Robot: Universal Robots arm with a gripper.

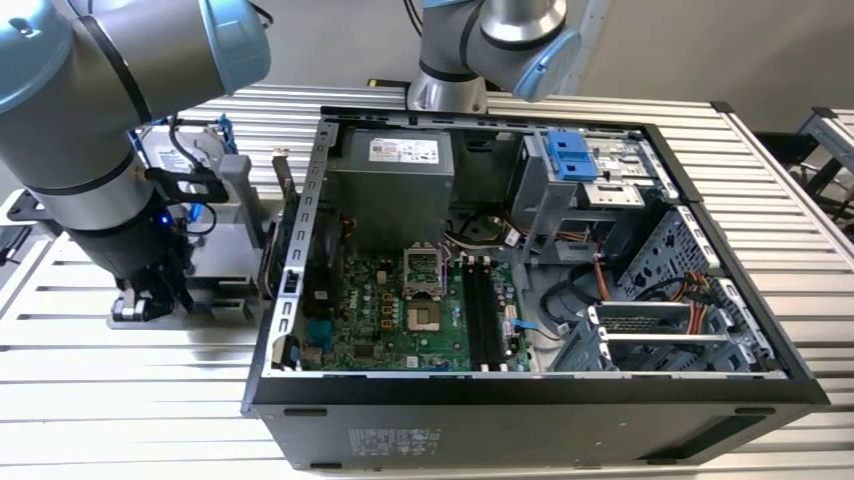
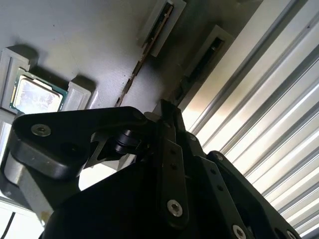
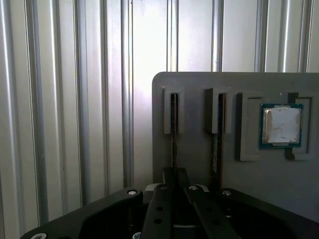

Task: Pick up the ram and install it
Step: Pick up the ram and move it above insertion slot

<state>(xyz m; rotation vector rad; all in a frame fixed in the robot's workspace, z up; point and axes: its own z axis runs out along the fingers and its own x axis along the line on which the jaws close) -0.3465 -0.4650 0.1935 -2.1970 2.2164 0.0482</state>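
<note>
Our hand [image 3: 175,174] points down from the bent arm [image 1: 80,150] onto the grey holder [image 3: 194,154]. It is drawn in narrow over the top edge of the ram [image 3: 174,119], and we cannot tell whether it grips. The ram stands on edge in the slot nearest the holder's rim. A second stick [image 3: 218,124] stands in the next slot, and past it lies the processor chip [image 3: 281,124]. Beyond the rim runs the ribbed surface [image 3: 75,124]. The computer case [image 1: 300,230] stands open just beside the holder, at the exterior view's right.
</note>
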